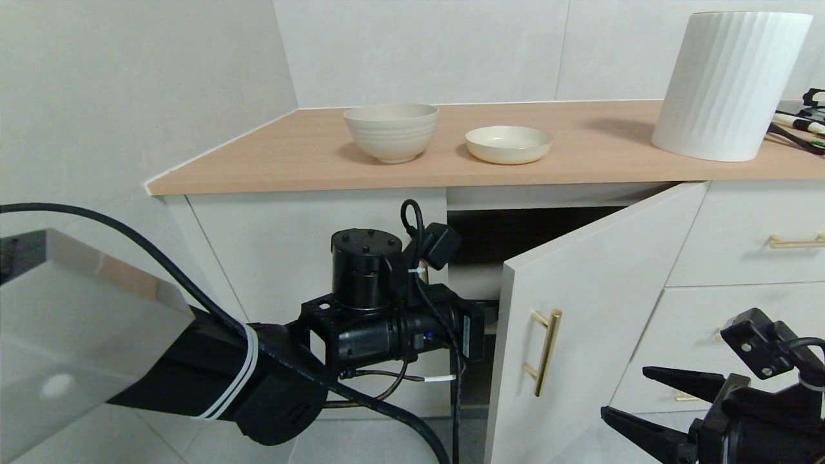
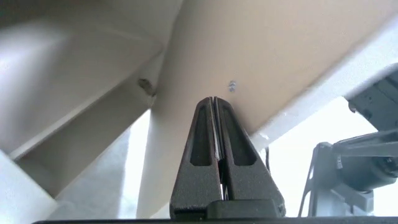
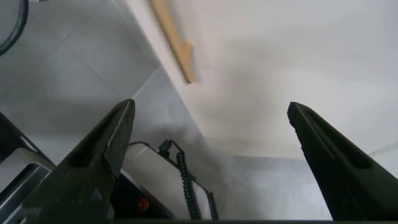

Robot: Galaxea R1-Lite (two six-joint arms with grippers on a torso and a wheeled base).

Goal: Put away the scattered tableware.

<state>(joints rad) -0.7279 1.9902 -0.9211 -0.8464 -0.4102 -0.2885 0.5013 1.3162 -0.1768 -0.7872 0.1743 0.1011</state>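
— Two cream ceramic pieces, ribbed bowl (image 1: 391, 132) and shallow dish (image 1: 509, 144), sit on the wooden bench (image 1: 290, 161).
— Left hand (image 2: 213, 112) pressed together behind the white cabinet door (image 1: 580, 309); right hand (image 1: 644, 393) spread.

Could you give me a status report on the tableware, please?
Left pincer shut, empty, inside the open cabinet door. Right pincer open, empty, low before it. Bowl and dish on countertop, ungripped.
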